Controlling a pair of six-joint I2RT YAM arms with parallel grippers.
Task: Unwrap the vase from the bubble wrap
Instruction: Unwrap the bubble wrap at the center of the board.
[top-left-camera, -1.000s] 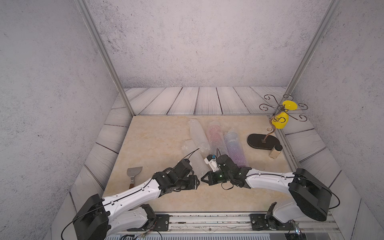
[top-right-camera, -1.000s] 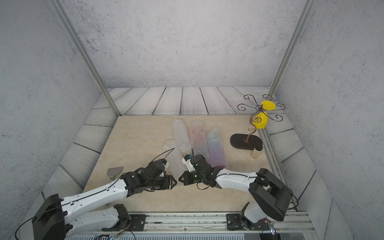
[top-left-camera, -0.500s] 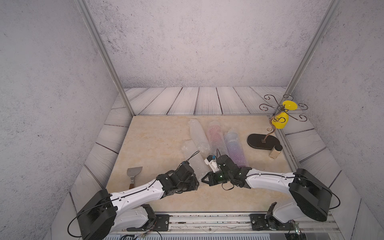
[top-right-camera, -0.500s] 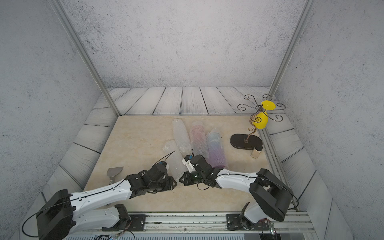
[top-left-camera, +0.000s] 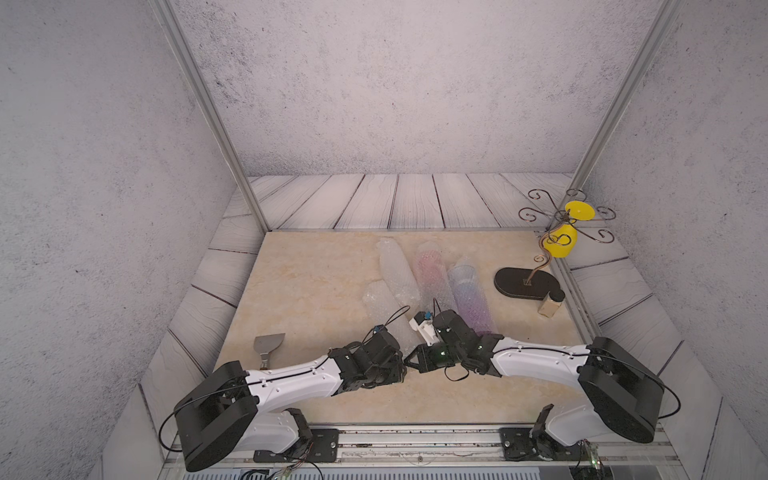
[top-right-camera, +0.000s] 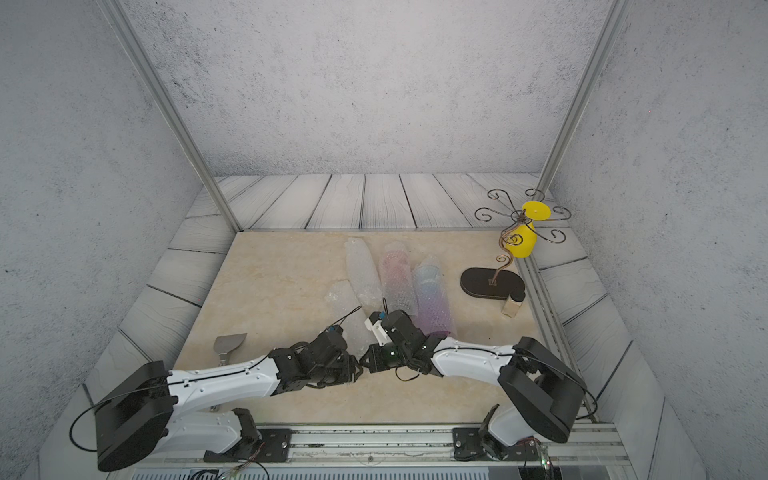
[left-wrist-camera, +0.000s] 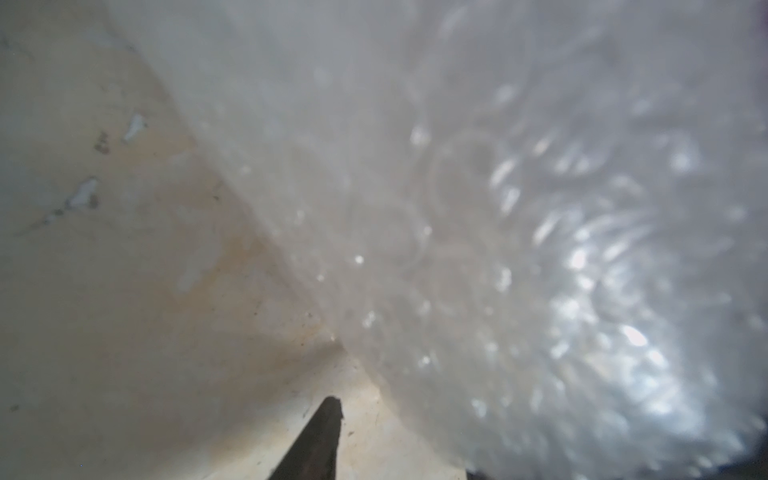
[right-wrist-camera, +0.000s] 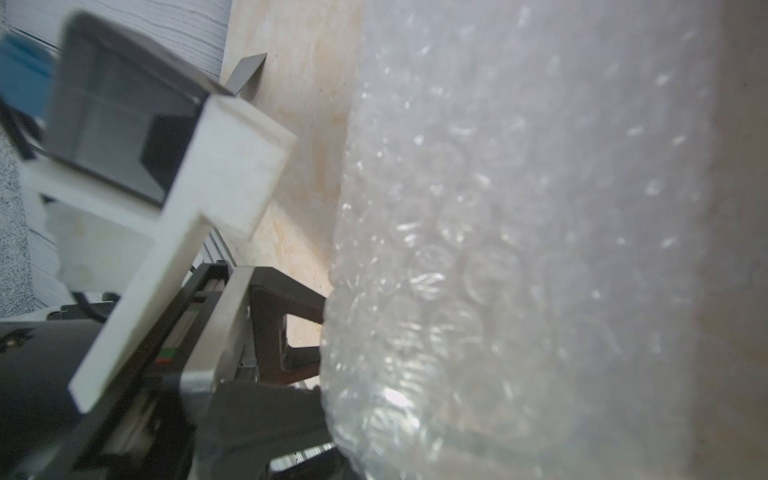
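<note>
Wrap (top-left-camera: 384, 307): clear roll lying on the table (top-left-camera: 311, 291), its near end between both claws.
Left claw (top-left-camera: 399, 368): we see fingers (right-wrist-camera: 291, 301) apart at the roll's end; whether they pinch it, we cannot tell.
Right claw (top-left-camera: 412, 360): closed, tip beside the left claw.

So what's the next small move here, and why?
Probably close the left jaws on the near end of the nearest bubble wrap roll: the right wrist view shows them apart at its edge, with the right jaws shut close by.

Wht arms (top-left-camera: 291, 380), blk joints (top-left-camera: 361, 365), cables (top-left-camera: 394, 313).
</note>
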